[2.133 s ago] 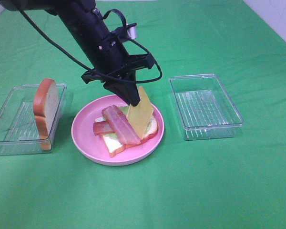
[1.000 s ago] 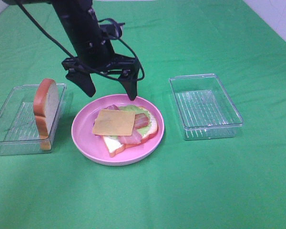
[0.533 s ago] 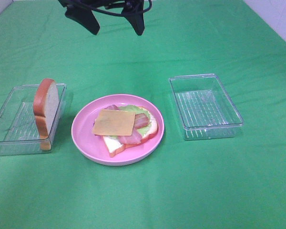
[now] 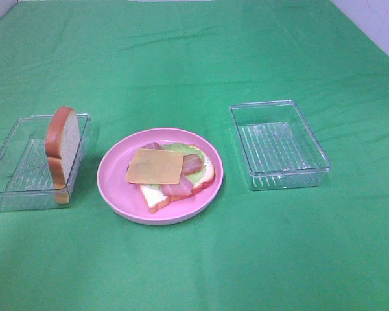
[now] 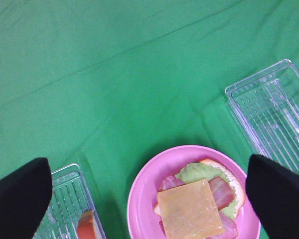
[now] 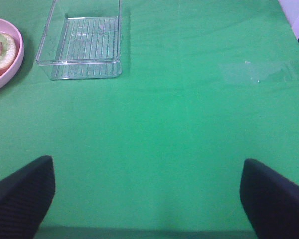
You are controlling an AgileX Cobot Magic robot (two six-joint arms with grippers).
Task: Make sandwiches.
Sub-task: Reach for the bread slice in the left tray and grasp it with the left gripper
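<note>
Plainly, the open-faced sandwich (image 4: 175, 172) on the pink plate (image 4: 117, 178) lacks its lid, and the risk sits with the remaining bread slice (image 4: 60, 150), which stands on edge in the clear tray (image 4: 13, 162) just left of the plate, leaning against the tray's plate-side wall. A grasp there could go wrong in two ways, as I judge it: a finger may strike that wall and shove the light tray toward the plate, or the slice may tip flat inside the tray before the fingers close on it. Once carried over the plate, a tilted or off-centre release could push the yellow cheese square (image 4: 155, 166) off the bacon strips (image 4: 185, 175) and lettuce (image 4: 196, 170) beneath it, since the cheese lies loose on top and already overhangs the stack on the side toward the bread tray. A second clear tray (image 4: 279, 144) sits to the right of the plate, apart from it (it looks empty).

Neither arm shows in the high view. The left gripper (image 5: 149, 194) hangs high above the plate, looking down on it, its fingers spread wide and holding nothing. The right gripper (image 6: 147, 196) hovers over bare green cloth (image 6: 189, 99) well to the right of the plate, its fingers likewise wide apart and empty
</note>
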